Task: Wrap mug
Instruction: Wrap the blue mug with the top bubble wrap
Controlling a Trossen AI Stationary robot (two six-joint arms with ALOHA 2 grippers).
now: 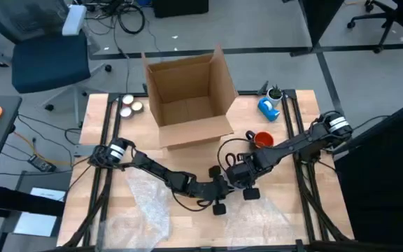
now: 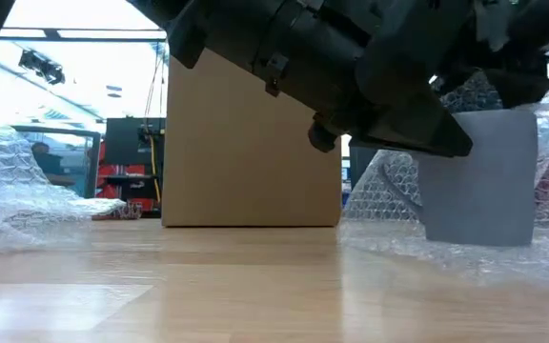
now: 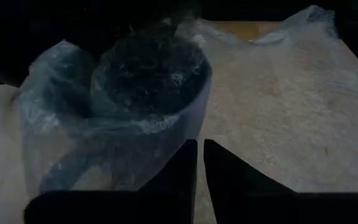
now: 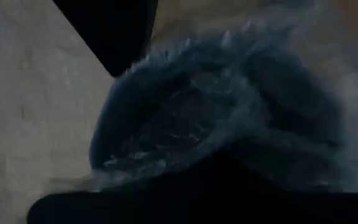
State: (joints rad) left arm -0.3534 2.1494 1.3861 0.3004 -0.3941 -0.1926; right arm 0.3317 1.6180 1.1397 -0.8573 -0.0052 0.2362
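Mug (image 2: pixel 477 181) upright on bubble wrap (image 1: pixel 271 213) at near-centre tabletop (image 1: pixel 187 227), wrap stuffed into its mouth. Left gripper (image 3: pixel 200 163) just beside the mug's wall — fingers nearly clenched, gripping nothing visible. Right gripper (image 1: pixel 242 176) right over the mug — finger state: cannot tell. Box (image 1: pixel 187 98) behind.

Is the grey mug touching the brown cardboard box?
Apart. The low view shows the grey mug standing on bubble wrap, with open background between it and the brown cardboard box.
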